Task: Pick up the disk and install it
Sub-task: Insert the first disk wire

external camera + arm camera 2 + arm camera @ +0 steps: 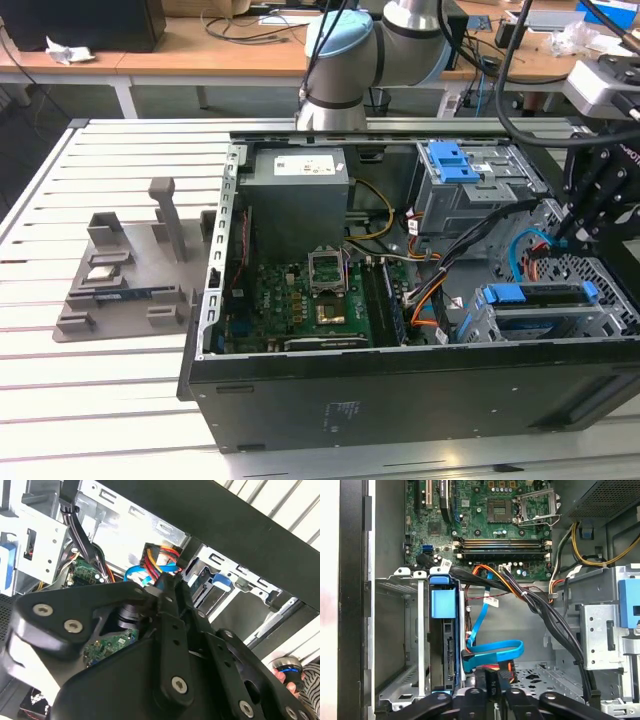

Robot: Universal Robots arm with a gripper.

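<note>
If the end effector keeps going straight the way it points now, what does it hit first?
Probably the blue data cable and orange wires looped beside the disk in its bay; depth is unclear.

Open computer case [400,390] — green motherboard [300,300] inside — beside a grey fixture [120,280].

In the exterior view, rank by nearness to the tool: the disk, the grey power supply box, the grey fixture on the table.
Tool sits at the exterior view's right.
1. Disk, in the bay just below the tool.
2. Power supply box, mid-case.
3. Grey fixture, outside the case, far left.
</note>
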